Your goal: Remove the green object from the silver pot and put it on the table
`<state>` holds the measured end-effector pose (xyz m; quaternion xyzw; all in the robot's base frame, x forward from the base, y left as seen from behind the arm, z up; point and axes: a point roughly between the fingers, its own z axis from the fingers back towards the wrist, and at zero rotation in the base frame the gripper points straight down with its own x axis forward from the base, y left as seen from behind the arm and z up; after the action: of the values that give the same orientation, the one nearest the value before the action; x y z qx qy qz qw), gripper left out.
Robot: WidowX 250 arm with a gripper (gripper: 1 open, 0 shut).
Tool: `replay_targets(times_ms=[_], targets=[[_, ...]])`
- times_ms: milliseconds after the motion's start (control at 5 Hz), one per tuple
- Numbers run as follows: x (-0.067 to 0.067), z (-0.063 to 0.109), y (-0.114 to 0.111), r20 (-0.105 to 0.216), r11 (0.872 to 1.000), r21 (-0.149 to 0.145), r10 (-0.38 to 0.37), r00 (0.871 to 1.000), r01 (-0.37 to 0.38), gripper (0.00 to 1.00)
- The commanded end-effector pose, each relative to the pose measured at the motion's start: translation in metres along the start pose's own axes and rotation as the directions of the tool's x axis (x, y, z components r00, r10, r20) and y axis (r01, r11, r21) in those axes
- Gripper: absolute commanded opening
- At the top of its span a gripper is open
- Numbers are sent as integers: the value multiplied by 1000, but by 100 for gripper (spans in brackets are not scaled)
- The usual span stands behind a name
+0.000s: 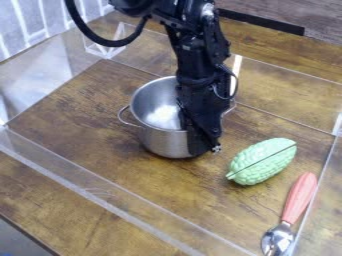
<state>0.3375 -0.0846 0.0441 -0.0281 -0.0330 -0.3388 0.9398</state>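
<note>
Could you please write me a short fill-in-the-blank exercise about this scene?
1. The green object lies on the ____, outside the pot.
2. The spoon has a ____ handle.
3. The inside of the pot looks ____.
4. The claw points ____ at the pot's rim.

Missing words: table; red; empty; down

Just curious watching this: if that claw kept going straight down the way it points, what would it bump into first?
Probably the table: the gripper, shut, sits low at the silver pot's near rim, though depth is unclear.
</note>
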Motion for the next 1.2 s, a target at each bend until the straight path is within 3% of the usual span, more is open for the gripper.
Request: replay_targets(times_ms=[0, 400, 600, 800, 1000], targets=[[16, 27, -11, 41, 999, 21, -49, 998, 48, 0], [22, 33, -22, 14, 992, 21, -121, 993, 121, 0], [18, 37, -17, 26, 998, 28, -50, 998, 50, 100], [14, 41, -12, 40, 999, 35, 20, 999, -21, 100], [9, 41, -6, 41, 996, 40, 84, 996, -85, 0]])
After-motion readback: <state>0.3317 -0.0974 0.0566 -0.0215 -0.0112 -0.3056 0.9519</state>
